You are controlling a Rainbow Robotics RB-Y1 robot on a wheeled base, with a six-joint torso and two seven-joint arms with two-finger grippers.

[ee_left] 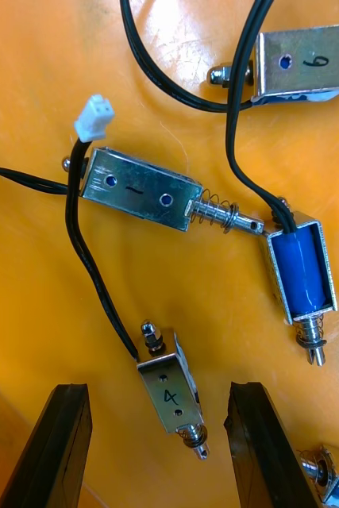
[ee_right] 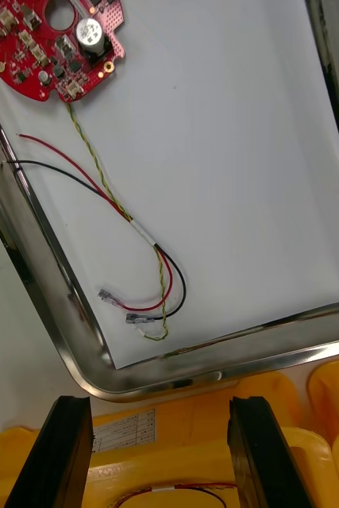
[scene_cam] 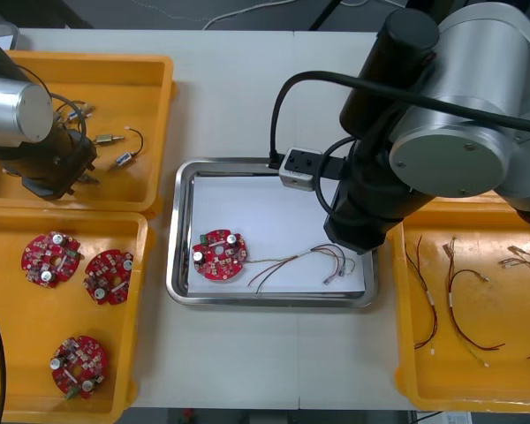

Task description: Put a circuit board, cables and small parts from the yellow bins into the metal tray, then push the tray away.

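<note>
Yellow bins (scene_cam: 150, 106) stand at both sides of the light surface (scene_cam: 247, 380), with the metal tray (scene_cam: 181, 230) between them. The tray is white inside.

Tray contents: one round red circuit board (scene_cam: 219, 254) lies in the near left part. A cable (scene_cam: 305, 259) of red, black and yellow strands lies beside it and runs toward the tray's right side. One strand reaches the board's edge.

Left tool (ee_left: 155, 393): positioned over the far left bin. Its black fingers (ee_left: 62, 444) stand wide apart and have hold of nothing. Several small metal parts (ee_left: 141, 189) with black leads lie on the bin floor under it. One of them, marked 4 (ee_left: 169, 397), lies between the fingers and touches neither.

Right tool (ee_right: 157, 405): positioned over the right part of the tray, just inside its right rim. Its fingers are spread and grip nothing. The cable ends in the tray lie just inside that rim.

Near left bin (scene_cam: 9, 336): three further red boards (scene_cam: 109, 276) lie apart from one another. The right-hand bin holds several loose red and yellow cables (scene_cam: 464, 305).
</note>
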